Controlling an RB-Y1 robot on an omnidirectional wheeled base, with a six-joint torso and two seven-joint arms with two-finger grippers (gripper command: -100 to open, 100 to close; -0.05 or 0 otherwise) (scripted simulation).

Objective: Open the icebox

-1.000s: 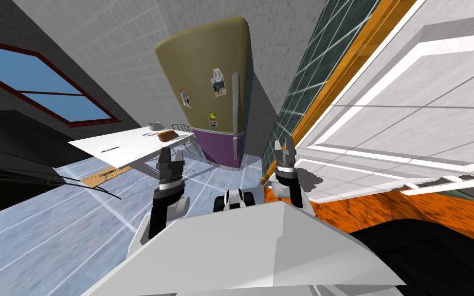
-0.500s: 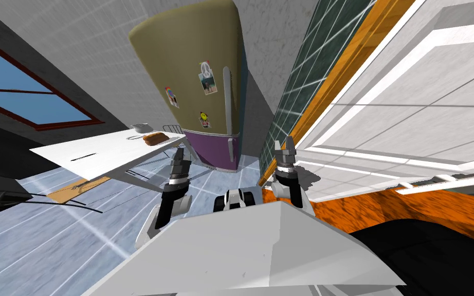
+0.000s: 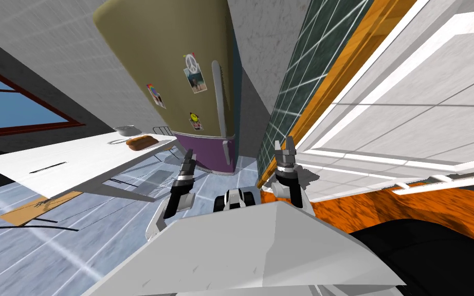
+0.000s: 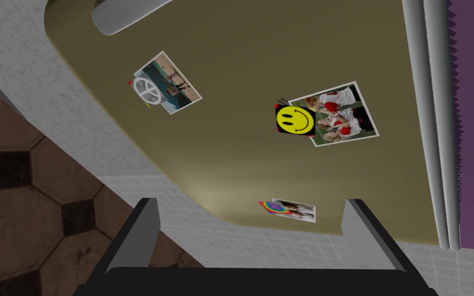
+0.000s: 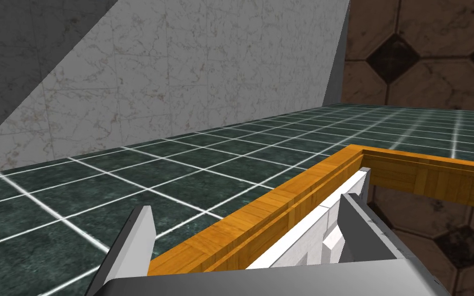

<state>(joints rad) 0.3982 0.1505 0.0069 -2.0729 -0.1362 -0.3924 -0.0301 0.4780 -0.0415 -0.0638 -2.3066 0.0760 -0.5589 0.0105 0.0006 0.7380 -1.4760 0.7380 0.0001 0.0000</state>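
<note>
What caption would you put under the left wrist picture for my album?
Open left pincer faces the olive fridge door, with its smiley sticker, photos and long grey handle.

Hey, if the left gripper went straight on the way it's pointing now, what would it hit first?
The left gripper would most likely meet the icebox's olive upper door, near the rainbow photo, not its grey handle. Nothing shows between, though the distance is unclear.

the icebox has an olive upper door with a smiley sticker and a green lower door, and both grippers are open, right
No. The lower door is purple, not green; the head view shows it. The rest holds: the upper door is olive with a smiley sticker, and the left gripper and right gripper are open.
</note>
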